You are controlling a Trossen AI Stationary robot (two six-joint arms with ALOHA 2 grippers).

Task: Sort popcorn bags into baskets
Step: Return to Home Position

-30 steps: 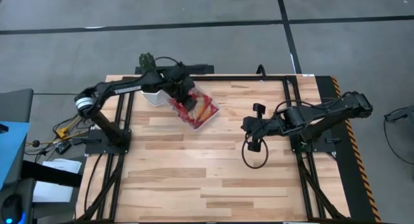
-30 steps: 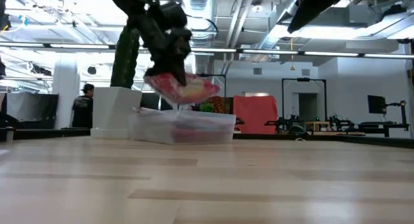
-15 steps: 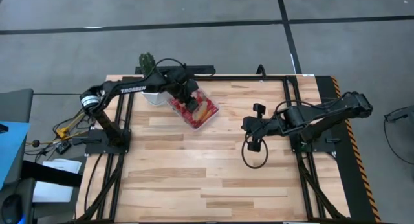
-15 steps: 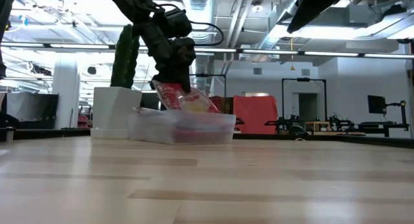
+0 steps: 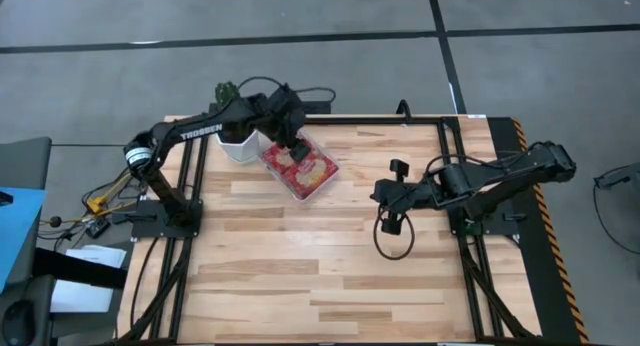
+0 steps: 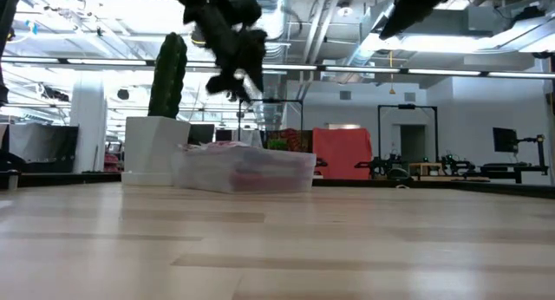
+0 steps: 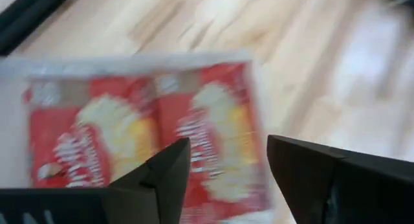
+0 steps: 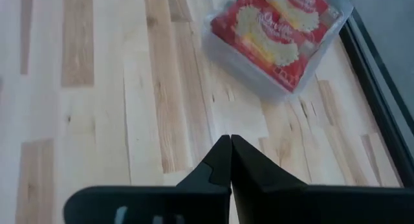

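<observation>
Wooden boards made up the table, and no bag lay along its near edge. Farther in, toward the right edge, the right gripper hung over the boards. Its two fingers were pressed together with nothing in them, and that arm waited. Past it, close to the far edge and toward the far left corner, sat the clear basket. The red popcorn bags lay flat inside it, and the top ones showed their yellow picture. The left gripper hung above the basket, not touching it, with its fingers spread apart and empty. Just beside the basket, nearer the corner, stood a white pot with a tall green cactus. No bag was seen loose on the table, so the sorting looked finished. The step in hand seemed to be going back to rest. For that, the left arm would need to lift first, then pull away to its own side, keeping clear of the basket wall and the cactus.
</observation>
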